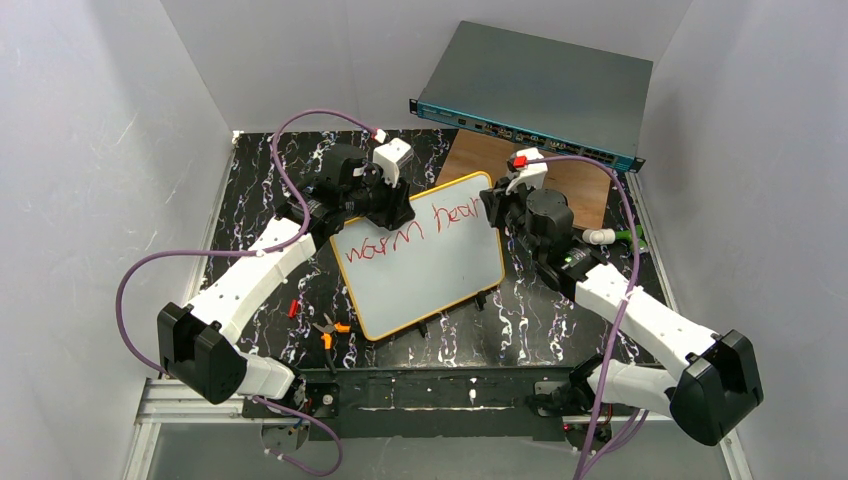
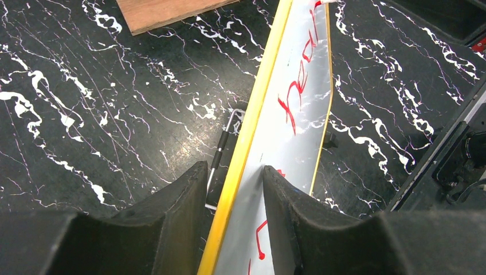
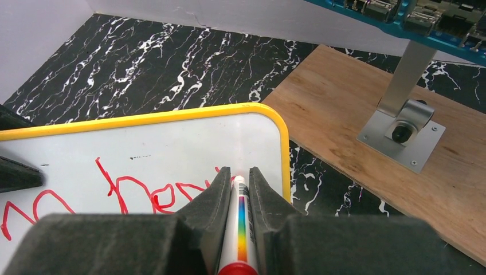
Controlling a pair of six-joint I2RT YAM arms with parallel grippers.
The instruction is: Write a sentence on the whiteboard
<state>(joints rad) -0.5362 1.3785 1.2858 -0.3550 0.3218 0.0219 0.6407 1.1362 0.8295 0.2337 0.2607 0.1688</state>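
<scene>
The whiteboard [image 1: 430,270], white with a yellow-orange rim, stands tilted on the dark marbled table. Red lettering [image 1: 410,232] on it reads about "warm hear"; only this one line shows. My left gripper [image 2: 235,189] is shut on the board's upper left edge [image 2: 246,143], one finger on each face. My right gripper [image 3: 236,182] is shut on a white marker [image 3: 240,229] with a rainbow stripe and red end. Its tip is hidden between the fingers, at the board's face just right of the last red letter [image 3: 189,192], near the board's top right corner [image 3: 275,120].
A grey rack-mount box with a teal front [image 1: 530,100] stands at the back right on a metal foot [image 3: 401,129] over a wooden panel [image 1: 570,180]. Small orange-handled pliers [image 1: 328,330] and a red bit [image 1: 293,308] lie to the left of the board's lower left corner.
</scene>
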